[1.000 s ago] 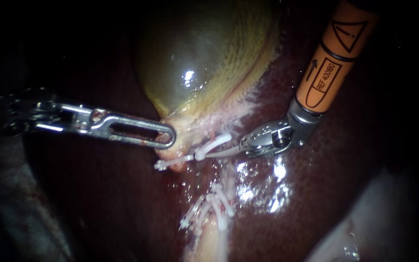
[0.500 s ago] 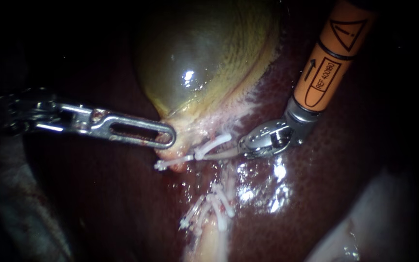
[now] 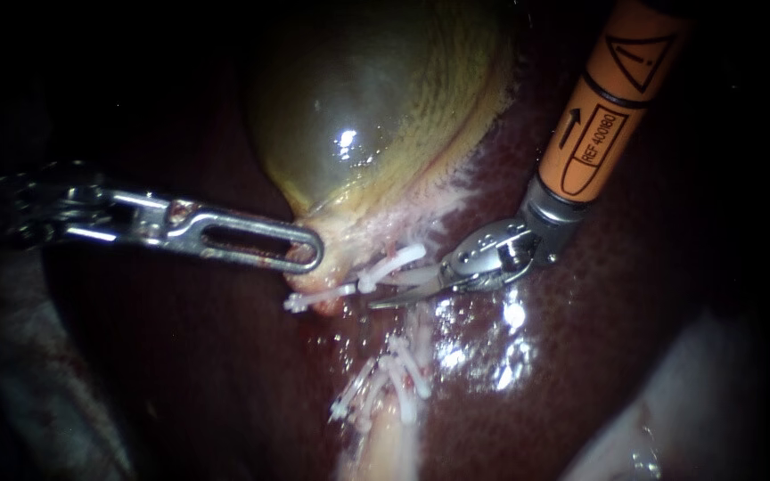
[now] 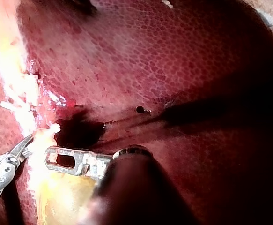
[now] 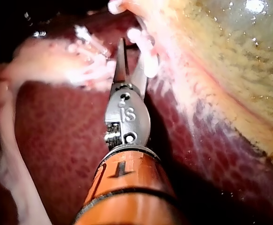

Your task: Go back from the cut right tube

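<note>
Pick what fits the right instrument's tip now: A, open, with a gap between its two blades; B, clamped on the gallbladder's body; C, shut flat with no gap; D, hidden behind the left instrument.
A: the right instrument shows a clear gap between its two blades in both the endoscope and right wrist views, beside the white clips, gripping nothing.

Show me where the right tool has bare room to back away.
Free: bare liver behind the right tool, along its shaft. Crowded: upper clips at the gallbladder neck just ahead, lower clips beside, left tool beyond.
</note>
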Controlling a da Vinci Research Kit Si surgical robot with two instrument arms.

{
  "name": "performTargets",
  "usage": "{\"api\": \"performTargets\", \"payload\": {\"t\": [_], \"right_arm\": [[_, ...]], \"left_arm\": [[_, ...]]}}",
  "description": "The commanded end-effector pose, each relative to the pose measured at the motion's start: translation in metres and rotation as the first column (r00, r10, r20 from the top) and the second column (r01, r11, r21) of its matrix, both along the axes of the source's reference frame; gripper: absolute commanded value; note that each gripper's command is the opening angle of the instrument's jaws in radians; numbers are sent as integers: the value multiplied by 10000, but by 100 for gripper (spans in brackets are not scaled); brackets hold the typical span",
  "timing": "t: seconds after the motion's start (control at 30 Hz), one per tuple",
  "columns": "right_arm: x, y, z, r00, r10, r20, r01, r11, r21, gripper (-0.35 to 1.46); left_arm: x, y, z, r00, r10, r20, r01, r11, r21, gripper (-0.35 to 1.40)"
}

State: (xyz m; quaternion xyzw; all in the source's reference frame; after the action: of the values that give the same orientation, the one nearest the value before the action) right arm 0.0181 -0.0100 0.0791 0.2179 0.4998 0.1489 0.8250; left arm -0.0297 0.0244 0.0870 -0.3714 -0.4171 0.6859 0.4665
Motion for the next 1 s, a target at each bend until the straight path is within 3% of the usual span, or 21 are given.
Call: {"api": "performTargets", "payload": {"t": [0.03, 0.23, 0.57, 0.87, 1.0], "right_arm": [[-1, 0, 0, 10000, 11, -1, -11, 10000, 6, 49], [-5, -2, -3, 10000, -20, -21, 20, 10000, 6, 59], [-29, -5, -13, 9998, -161, -109, 162, 9999, 22, 57], [-61, 2, -26, 9993, -306, -201, 307, 9995, 68, 32], [-75, 8, -36, 9990, -272, -368, 268, 9996, -107, 29]], "left_arm": [[0, 0, 0, 10000, 1, 2, -1, 10000, 1, -35], [0, 0, 0, 10000, 1, 2, -1, 10000, 1, -35], [0, 0, 0, 10000, 2, 2, -2, 10000, 1, -35], [0, 0, 1, 10000, 7, 5, -7, 10000, -2, -35], [0, 0, 3, 10000, 9, 4, -9, 10000, -8, -35]]}}
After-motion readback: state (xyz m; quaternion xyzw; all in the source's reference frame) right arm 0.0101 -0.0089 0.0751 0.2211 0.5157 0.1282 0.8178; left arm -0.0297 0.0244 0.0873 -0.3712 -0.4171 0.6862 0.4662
